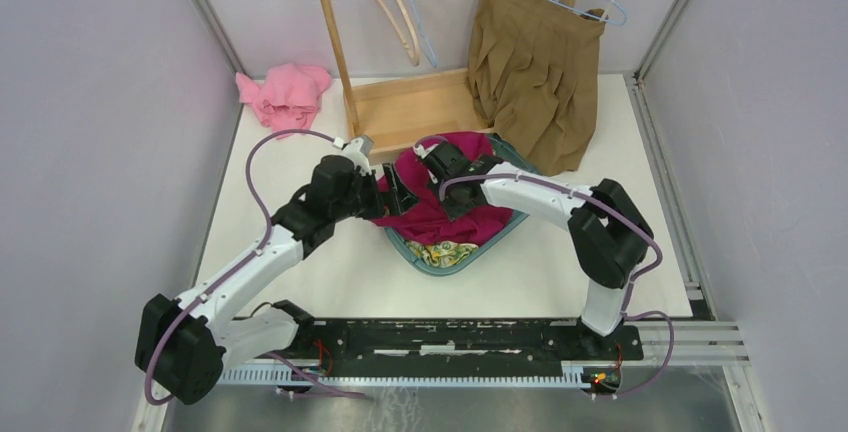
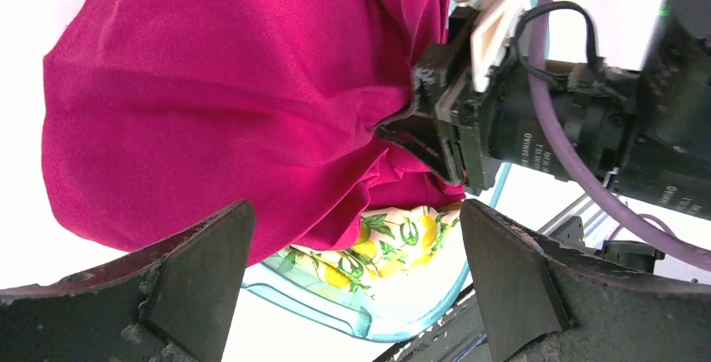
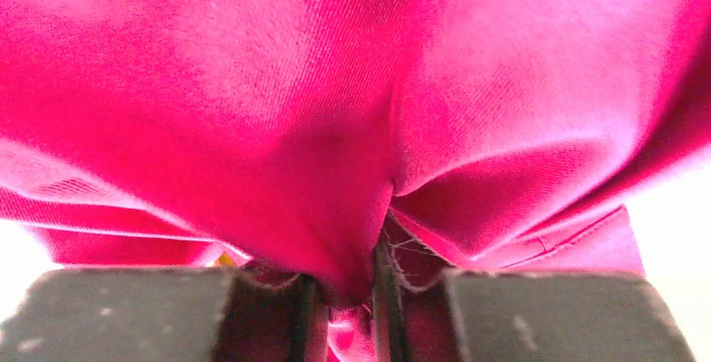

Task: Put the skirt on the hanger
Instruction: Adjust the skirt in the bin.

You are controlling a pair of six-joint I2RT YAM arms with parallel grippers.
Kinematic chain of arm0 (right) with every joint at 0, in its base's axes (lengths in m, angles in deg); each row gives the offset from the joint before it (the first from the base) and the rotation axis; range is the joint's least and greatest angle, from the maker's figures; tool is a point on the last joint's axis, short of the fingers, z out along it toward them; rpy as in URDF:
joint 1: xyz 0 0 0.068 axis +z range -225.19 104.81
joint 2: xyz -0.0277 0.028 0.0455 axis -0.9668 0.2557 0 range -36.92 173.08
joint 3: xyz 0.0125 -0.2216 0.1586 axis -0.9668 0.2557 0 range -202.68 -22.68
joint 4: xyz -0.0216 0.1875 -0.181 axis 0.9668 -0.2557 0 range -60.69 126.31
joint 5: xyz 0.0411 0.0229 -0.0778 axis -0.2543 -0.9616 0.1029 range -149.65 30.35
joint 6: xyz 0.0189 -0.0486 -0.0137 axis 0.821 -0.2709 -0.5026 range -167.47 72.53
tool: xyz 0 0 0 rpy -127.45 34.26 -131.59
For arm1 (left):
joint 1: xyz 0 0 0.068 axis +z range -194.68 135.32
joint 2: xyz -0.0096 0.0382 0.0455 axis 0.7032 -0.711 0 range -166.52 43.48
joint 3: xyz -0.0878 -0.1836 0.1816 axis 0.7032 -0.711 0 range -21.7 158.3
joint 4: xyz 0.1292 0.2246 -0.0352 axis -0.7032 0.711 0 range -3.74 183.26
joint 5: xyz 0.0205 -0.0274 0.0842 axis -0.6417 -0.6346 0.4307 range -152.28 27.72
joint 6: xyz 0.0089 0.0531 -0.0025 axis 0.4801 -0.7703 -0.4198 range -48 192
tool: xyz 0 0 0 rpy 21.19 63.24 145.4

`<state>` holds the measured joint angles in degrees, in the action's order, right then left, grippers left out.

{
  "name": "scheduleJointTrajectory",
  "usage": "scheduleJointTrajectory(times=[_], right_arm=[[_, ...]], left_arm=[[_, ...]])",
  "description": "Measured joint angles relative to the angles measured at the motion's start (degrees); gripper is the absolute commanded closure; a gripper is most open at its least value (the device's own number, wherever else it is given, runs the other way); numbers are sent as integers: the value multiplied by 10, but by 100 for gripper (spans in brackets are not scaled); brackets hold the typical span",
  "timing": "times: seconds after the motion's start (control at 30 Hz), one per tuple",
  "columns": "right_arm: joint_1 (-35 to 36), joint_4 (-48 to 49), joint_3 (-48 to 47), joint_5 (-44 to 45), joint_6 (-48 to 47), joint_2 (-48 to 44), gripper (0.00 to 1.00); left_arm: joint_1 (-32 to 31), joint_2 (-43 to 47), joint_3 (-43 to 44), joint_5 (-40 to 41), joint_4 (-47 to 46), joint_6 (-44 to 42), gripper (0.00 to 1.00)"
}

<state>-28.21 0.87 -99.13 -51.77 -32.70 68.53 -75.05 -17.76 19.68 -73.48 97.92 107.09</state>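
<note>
Grips a fold of the magenta skirt (image 1: pixel 440 210) with the right gripper (image 3: pixel 348 295), jaws narrowed on the cloth. Holds the left gripper (image 2: pixel 354 240) wide and empty at the skirt's left edge. Shows the skirt bunched in the teal basket (image 1: pixel 505 234) at centre frame, over a lemon-print cloth (image 1: pixel 445 252). Looks early in the job: pickup begun, the magenta skirt not yet hung. Calls yet for lifting, carrying to the upper frame and threading onto a bare hanger (image 1: pixel 385 2) on the wooden rack (image 1: pixel 410 107), beside the brown skirt (image 1: pixel 535 72) hung at upper right.
</note>
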Motion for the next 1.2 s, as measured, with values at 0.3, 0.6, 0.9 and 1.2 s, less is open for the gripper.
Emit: scheduleJointTrajectory(times=[0.3,0.6,0.9,1.2], right_arm=[[0,-10,7,18,-3,-104,99],[-35,-51,-51,46,-16,-194,99],[-117,-75,-90,50,-25,-239,99],[-161,-56,-60,10,-13,-224,99]], left_arm=[[0,8,2,1,8,0,1],[0,22,7,1,20,0,1],[-4,24,8,2,19,0,1],[-12,20,8,3,16,0,1]])
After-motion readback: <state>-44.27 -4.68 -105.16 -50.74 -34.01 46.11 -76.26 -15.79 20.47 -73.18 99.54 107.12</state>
